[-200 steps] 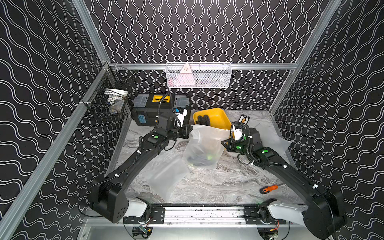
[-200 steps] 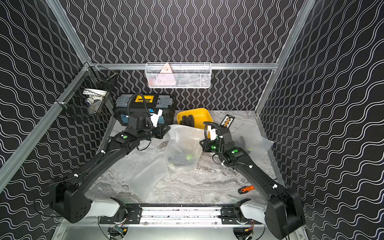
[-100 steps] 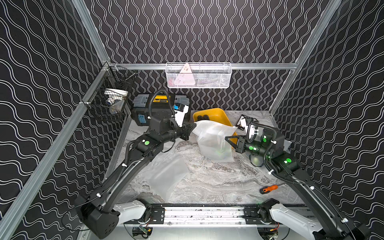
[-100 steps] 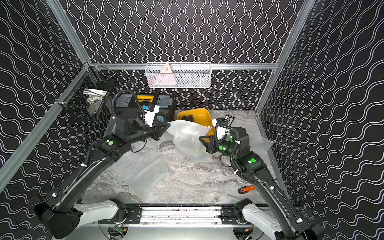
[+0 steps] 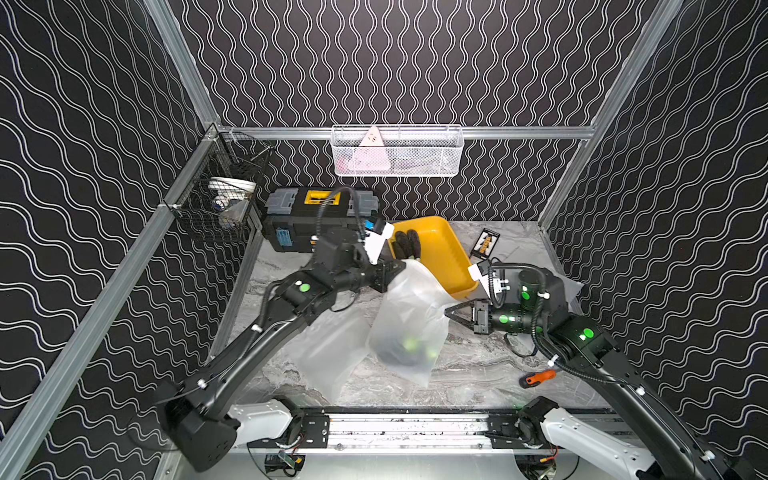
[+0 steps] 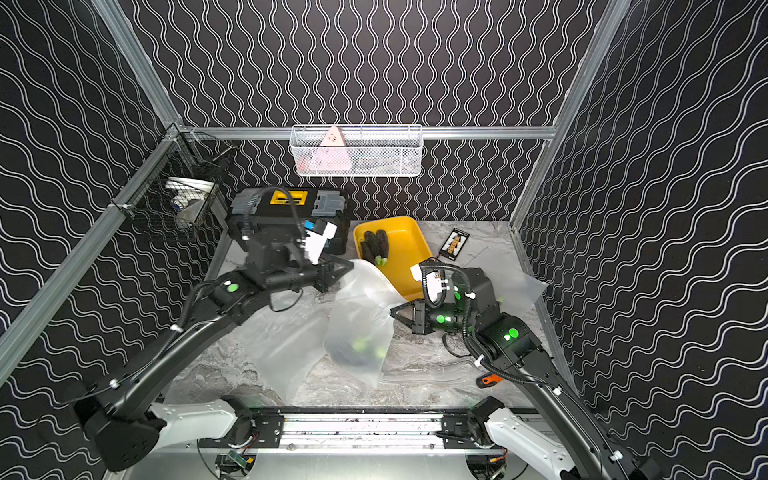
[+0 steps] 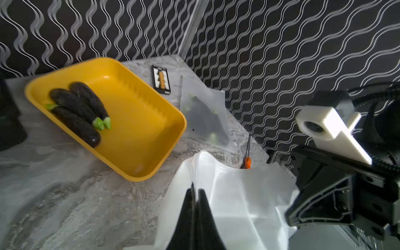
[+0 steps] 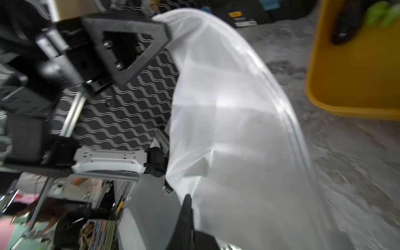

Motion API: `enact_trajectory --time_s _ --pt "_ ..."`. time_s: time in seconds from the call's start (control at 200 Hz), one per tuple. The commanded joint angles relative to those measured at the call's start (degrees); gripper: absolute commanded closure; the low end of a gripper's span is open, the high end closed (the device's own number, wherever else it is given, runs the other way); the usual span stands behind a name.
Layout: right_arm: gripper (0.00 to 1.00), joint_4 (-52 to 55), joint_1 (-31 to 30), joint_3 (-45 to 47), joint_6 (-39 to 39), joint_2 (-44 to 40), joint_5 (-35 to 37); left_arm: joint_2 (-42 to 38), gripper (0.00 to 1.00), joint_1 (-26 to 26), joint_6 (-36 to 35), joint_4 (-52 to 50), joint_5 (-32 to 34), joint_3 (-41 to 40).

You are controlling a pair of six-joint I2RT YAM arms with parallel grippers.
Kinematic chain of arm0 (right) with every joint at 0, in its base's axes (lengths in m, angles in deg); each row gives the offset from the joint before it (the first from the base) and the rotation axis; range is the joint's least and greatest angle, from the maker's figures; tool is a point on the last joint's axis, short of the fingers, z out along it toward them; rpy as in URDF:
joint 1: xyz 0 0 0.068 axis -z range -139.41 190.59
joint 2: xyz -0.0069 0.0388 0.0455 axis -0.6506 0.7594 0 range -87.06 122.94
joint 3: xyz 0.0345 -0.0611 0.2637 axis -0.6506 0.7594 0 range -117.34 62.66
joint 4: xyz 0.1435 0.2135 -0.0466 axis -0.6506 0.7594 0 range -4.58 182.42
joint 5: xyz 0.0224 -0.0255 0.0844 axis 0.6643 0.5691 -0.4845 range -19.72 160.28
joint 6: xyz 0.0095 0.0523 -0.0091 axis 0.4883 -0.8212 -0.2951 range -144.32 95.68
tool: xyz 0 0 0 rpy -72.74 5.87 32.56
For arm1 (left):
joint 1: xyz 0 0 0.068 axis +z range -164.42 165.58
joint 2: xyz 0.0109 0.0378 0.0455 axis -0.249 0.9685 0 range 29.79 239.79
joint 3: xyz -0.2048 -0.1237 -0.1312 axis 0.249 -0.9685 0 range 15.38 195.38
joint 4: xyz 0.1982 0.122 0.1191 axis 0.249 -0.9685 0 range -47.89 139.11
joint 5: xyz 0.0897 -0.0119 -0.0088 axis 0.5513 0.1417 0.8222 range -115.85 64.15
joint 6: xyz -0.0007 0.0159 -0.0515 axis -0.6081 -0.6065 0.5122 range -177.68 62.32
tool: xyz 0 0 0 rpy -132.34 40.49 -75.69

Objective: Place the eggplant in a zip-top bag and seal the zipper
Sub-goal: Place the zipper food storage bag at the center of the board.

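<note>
Above the table (image 5: 478, 370) between both arms, the zip-top bag (image 5: 409, 307) hangs slanted. Its zipper edge runs from the left gripper (image 5: 400, 266), clenched on the upper corner, down to the right gripper (image 5: 449, 311), pinched on the same edge. The eggplant (image 5: 397, 353) sits in the bag's low end, long axis roughly crosswise; stem direction is unclear through the film.

Yellow tray (image 5: 451, 253), dark-purple green-capped eggplants (image 5: 405, 245), translucent white bag (image 5: 411, 307), grey marbled table (image 5: 469, 382), orange-handled screwdriver (image 5: 540, 377), black white-waved walls (image 5: 415, 62).
</note>
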Motion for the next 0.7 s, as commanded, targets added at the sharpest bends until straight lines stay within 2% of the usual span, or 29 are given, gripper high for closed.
enact_trajectory --time_s 0.0,0.075,0.185,0.22,0.23,0.335,0.39,0.485,0.696 --pt "1.0 11.71 0.11 0.68 -1.02 2.42 18.06 5.43 1.0 -4.91 -0.32 2.88 2.93 -0.32" --pt "0.98 16.55 0.19 1.77 -2.95 3.82 26.9 10.88 1.0 -9.31 -0.43 5.5 5.14 -0.24" --pt "0.6 22.56 0.19 2.65 -5.62 4.09 35.95 19.42 1.0 -15.12 -0.56 7.89 8.16 2.42" --pt "0.54 22.78 0.23 2.97 -6.04 3.34 37.6 21.64 1.0 -16.34 -0.67 8.11 8.79 3.55" --pt "0.53 22.72 0.25 3.04 -6.14 3.04 37.87 22.16 0.99 -16.55 -0.66 8.15 9.03 3.86" --pt "0.5 21.92 0.33 2.46 -7.06 0.52 41.08 23.95 0.53 -17.03 0.69 9.25 11.81 5.07" --pt "0.49 21.87 0.33 1.45 -6.74 0.1 41.96 23.08 0.4 -16.89 0.21 8.33 14.94 5.38" --pt "0.52 18.16 0.29 2.08 -3.84 -0.23 38.04 20.13 0.34 -14.96 -0.07 6.44 17.75 4.83" --pt "0.62 4.95 -1.27 6.93 -2.05 3.31 17.62 12.58 0.33 -9.14 1.63 -1.37 21.68 -2.31"
